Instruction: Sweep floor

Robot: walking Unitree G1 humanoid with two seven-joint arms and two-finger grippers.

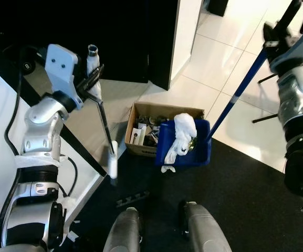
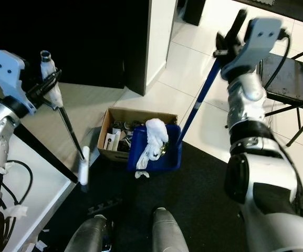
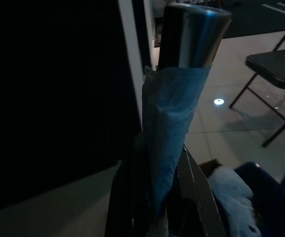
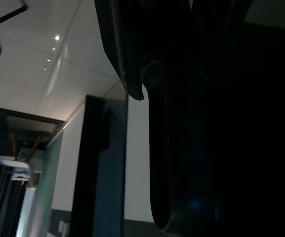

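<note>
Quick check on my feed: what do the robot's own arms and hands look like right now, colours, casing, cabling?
Both arms are silver metal segments with black joints. The left arm has a black cable looping beside it and white wrap around its lower segment. Each wrist carries a pale blue-white housing, the left one with two dark round holes. The left hand and right hand have long black fingers. A black cable runs off the right wrist housing.
</note>
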